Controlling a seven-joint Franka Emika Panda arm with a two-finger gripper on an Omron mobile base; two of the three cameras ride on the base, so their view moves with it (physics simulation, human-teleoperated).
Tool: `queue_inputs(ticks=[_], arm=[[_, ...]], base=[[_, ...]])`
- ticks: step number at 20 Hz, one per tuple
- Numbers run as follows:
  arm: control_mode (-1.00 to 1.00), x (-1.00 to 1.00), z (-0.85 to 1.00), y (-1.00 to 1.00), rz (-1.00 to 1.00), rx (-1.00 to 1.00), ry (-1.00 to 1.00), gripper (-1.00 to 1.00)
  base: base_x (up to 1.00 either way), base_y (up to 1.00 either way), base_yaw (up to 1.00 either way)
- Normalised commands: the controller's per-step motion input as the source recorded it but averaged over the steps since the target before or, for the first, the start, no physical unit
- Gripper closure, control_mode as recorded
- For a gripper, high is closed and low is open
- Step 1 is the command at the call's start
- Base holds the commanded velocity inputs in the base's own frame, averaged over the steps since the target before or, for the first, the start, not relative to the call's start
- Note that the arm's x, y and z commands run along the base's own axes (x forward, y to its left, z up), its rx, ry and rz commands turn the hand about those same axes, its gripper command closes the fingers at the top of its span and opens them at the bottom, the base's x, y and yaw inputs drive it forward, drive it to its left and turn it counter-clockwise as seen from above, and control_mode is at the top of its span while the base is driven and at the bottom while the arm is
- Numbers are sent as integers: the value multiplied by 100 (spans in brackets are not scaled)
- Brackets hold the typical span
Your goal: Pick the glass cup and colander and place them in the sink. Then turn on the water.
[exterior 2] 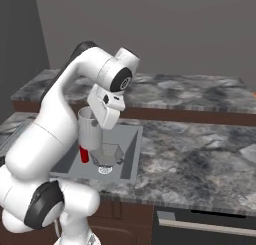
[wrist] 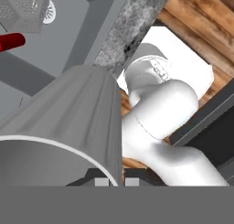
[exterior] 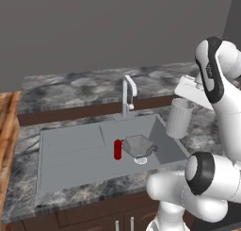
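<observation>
I am in the middle of the cup step; the colander (exterior: 139, 146) already sits in the sink (exterior: 70, 152), on the basin floor by the round drain, with a small red cylinder (exterior: 117, 149) standing just beside it; the water is not on, and no blue stream falls from the faucet (exterior: 128, 94).

My gripper (exterior: 188, 102) is closed tight on the rim of the glass cup (exterior: 179, 118); the cup hangs in the air, near the front edge of the sink, where the basin meets the marble counter (exterior: 84, 86); it touches nothing below it.

The cup's long side runs nearly up and down, tipped only a little; its open mouth points up at my hand and its bottom points down at the sink.

In the hand view I look down along the cup's ribbed wall (wrist: 68, 113), and the colander (wrist: 25, 10) and red cylinder (wrist: 11, 41) lie far below it.

Next, I think I must slide the cup a bit farther over the basin, then lower it slowly into a bare spot, away from the colander and the red cylinder; then I let go; after that comes the faucet.
</observation>
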Motion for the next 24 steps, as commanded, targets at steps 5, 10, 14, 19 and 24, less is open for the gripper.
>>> queue_inputs(ticks=[5, 10, 14, 19, 24], arm=[[-100, 1, -31, 2, 0, 0, -7, 100], [-100, 13, -24, 13, 0, -3, -1, 100], [-100, 19, -22, 25, -3, -3, 1, 100], [-100, 11, -32, 31, -7, 1, 1, 100], [-100, 0, -32, 21, -9, 5, 0, 100]], base=[[0, 0, 0], [0, 0, 0], [0, 0, 0], [0, 0, 0], [0, 0, 0]])
